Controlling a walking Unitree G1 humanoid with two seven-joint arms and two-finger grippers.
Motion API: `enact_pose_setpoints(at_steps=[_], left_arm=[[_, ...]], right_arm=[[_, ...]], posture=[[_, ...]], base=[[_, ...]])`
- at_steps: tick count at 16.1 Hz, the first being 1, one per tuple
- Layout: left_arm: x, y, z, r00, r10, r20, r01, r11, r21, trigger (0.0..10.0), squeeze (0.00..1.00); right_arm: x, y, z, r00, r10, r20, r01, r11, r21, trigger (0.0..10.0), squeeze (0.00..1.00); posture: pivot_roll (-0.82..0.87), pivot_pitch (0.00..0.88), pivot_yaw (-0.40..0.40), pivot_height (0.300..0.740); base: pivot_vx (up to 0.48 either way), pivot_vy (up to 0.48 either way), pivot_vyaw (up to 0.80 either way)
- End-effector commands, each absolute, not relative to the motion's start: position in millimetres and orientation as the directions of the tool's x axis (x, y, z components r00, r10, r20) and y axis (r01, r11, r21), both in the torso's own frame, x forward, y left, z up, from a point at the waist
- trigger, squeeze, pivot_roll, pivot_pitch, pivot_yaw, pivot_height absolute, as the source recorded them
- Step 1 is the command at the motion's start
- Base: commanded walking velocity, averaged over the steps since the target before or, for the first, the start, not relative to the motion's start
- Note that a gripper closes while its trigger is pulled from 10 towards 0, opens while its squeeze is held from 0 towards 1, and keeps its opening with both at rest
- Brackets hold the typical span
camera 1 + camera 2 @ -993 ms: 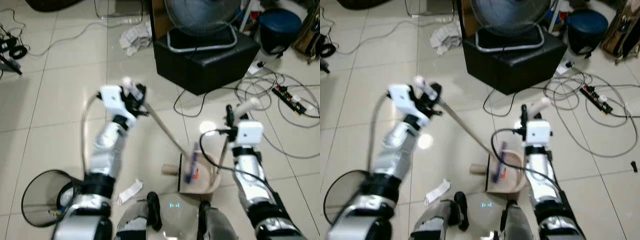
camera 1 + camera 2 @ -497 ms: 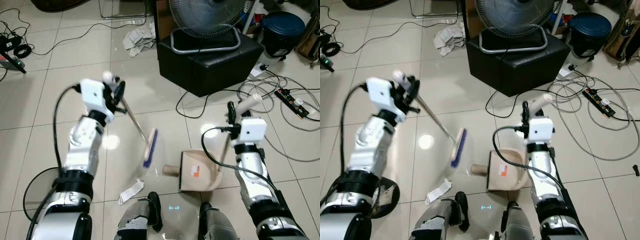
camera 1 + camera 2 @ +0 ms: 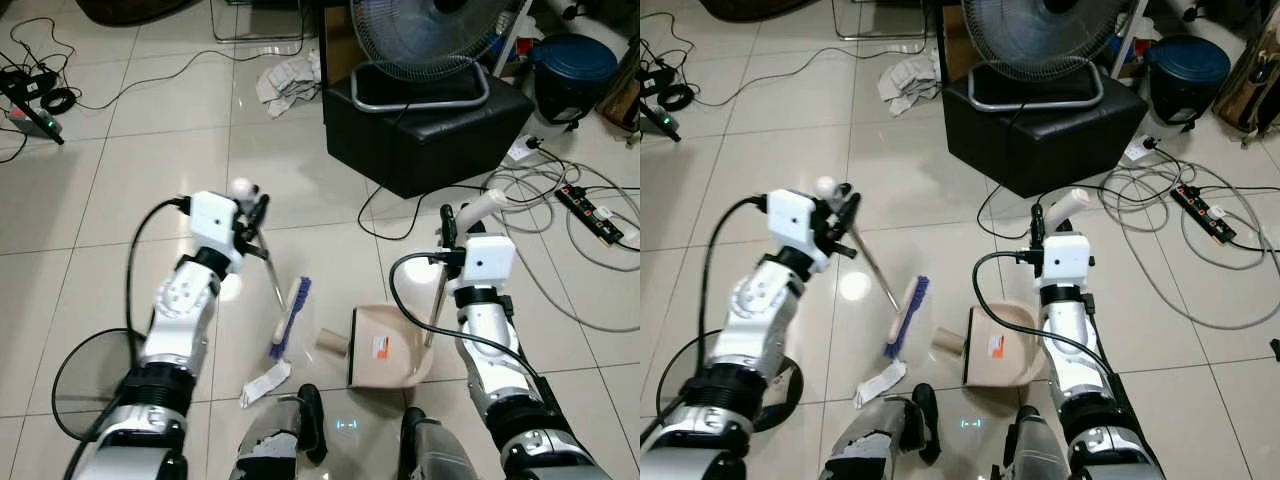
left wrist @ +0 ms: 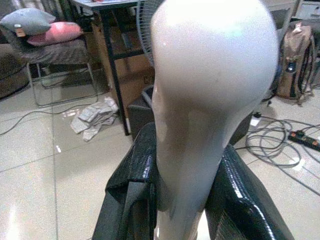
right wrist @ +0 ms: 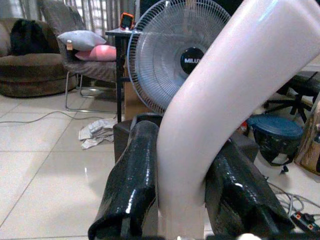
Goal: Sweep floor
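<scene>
Left end effector (image 3: 255,212) clamps broom (image 3: 290,318); right end effector (image 3: 447,228) clamps dustpan (image 3: 382,348) handle

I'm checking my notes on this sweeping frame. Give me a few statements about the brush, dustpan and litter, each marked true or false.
1. The left claw holds the brush by its handle. True.
2. The brush head lies inside the dustpan. False: it is on the floor beside the pan.
3. The right claw grips the dustpan's handle. True.
4. The cardboard tube is beside the fan. False: it lies against the dustpan.
5. A paper scrap lies near the brush. True.
</scene>
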State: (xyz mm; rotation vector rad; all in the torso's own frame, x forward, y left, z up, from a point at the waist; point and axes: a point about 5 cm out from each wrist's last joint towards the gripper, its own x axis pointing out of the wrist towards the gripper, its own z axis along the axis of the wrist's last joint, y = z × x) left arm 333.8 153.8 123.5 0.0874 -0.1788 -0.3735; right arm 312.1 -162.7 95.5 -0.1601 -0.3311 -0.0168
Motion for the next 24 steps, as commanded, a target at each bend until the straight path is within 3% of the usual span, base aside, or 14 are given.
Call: enact_pose_setpoints(at_steps=[1, 5, 13, 15, 18, 20, 22, 24], left_arm=[[325, 148, 102, 0.915, -0.398, 0.072, 0.392, 0.916, 0.081, 10.0, 0.00], [315, 145, 101, 0.884, -0.463, 0.067, 0.457, 0.885, 0.083, 10.0, 0.00], [306, 154, 108, 0.859, -0.510, 0.051, 0.504, 0.858, 0.098, 10.0, 0.00], [310, 164, 109, 0.887, -0.459, 0.052, 0.451, 0.884, 0.119, 10.0, 0.00], [317, 177, 108, 0.957, -0.285, 0.059, 0.278, 0.955, 0.102, 10.0, 0.00], [315, 173, 104, 0.962, -0.265, 0.060, 0.261, 0.963, 0.072, 10.0, 0.00], [313, 157, 102, 0.946, -0.319, 0.054, 0.316, 0.947, 0.058, 10.0, 0.00], [307, 146, 98, 0.931, -0.363, 0.034, 0.361, 0.931, 0.052, 10.0, 0.00]], right_arm=[[315, -159, 98, 0.944, 0.010, 0.329, 0.043, 0.987, -0.156, 10.0, 0.00], [335, -162, 113, 0.942, -0.007, 0.335, 0.072, 0.981, -0.182, 10.0, 0.00], [342, -171, 120, 0.940, -0.012, 0.341, 0.089, 0.973, -0.211, 10.0, 0.00], [339, -173, 118, 0.942, -0.003, 0.336, 0.077, 0.975, -0.207, 10.0, 0.00], [322, -176, 101, 0.943, -0.018, 0.332, 0.087, 0.977, -0.195, 10.0, 0.00], [315, -170, 91, 0.950, -0.012, 0.312, 0.072, 0.981, -0.182, 10.0, 0.00], [313, -159, 86, 0.955, 0.008, 0.298, 0.054, 0.979, -0.197, 10.0, 0.00], [310, -149, 81, 0.959, 0.015, 0.283, 0.041, 0.981, -0.189, 10.0, 0.00]], posture=[[0.11, 0.234, 0.124, 0.740], [0.13, 0.242, 0.120, 0.740], [0.12, 0.241, 0.110, 0.740], [0.11, 0.231, 0.100, 0.740], [0.11, 0.238, 0.103, 0.740], [0.11, 0.225, 0.109, 0.740], [0.12, 0.263, 0.117, 0.740], [0.13, 0.245, 0.114, 0.740]], base=[[0.000, 0.000, 0.00], [0.000, 0.000, 0.00], [0.000, 0.000, 0.00], [0.000, 0.000, 0.00], [0.000, 0.000, 0.00], [0.000, 0.000, 0.00], [0.000, 0.000, 0.00], [0.000, 0.000, 0.00]])
